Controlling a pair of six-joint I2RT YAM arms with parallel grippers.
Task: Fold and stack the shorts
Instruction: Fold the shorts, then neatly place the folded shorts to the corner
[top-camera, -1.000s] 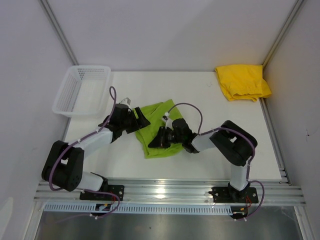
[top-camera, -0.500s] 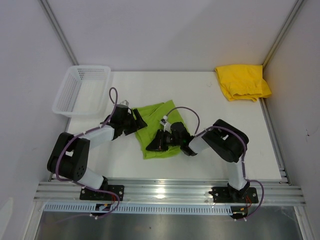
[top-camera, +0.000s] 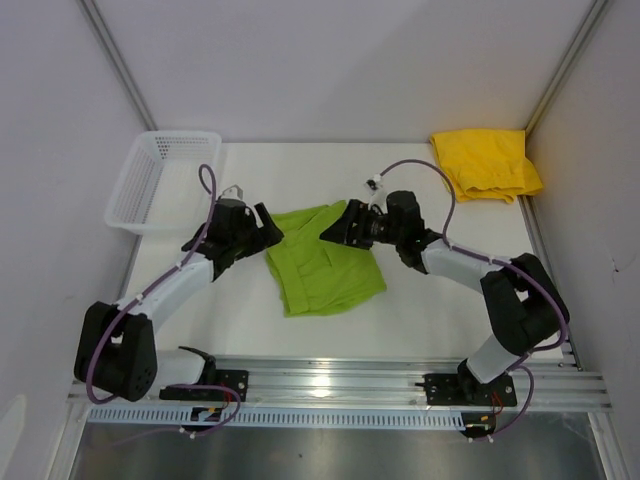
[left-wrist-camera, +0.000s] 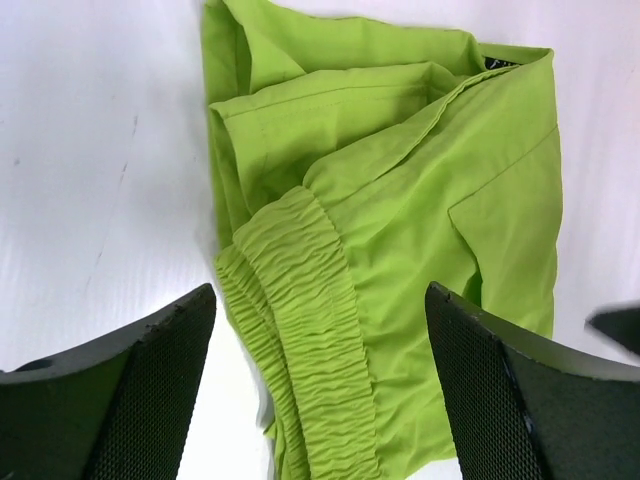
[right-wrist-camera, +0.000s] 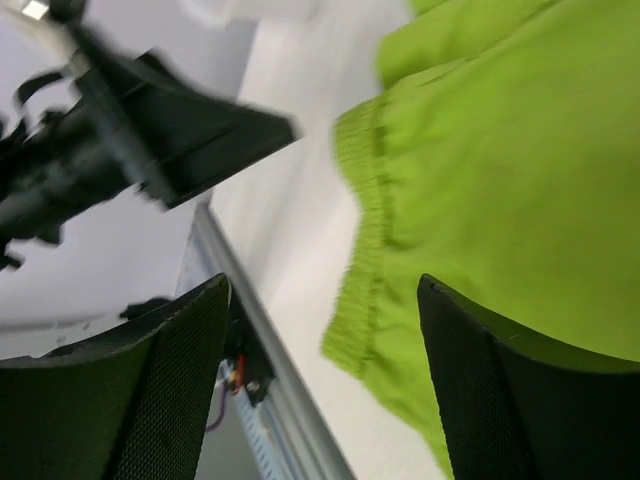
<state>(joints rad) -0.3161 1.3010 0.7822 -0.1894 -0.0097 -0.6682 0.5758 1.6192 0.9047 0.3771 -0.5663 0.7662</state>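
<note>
Looks, at a guess, somewhere past the middle of the job. Between the left gripper (top-camera: 268, 228) and the right gripper (top-camera: 335, 225), and reaching nearer the bases than either: the lime green shorts (top-camera: 325, 265), flat on the table (top-camera: 430, 310), doubled over but loosely, with the gathered waistband (left-wrist-camera: 300, 300) directly beneath the left fingers and uneven layers showing beyond it. Well off beyond the right gripper, in the far corner: the yellow shorts (top-camera: 487, 163), a compact bundle, apparently folded. Left to do, judging from this: tidying or finishing the green fold, then carrying one pair onto the other. No stack yet. Both sets of jaws spread wide, holding nothing, raised well above the far part of the green cloth. As for writing: only a small dark tab (left-wrist-camera: 500, 63) at the green pair's far edge, too small to read; no brand legible anywhere.
</note>
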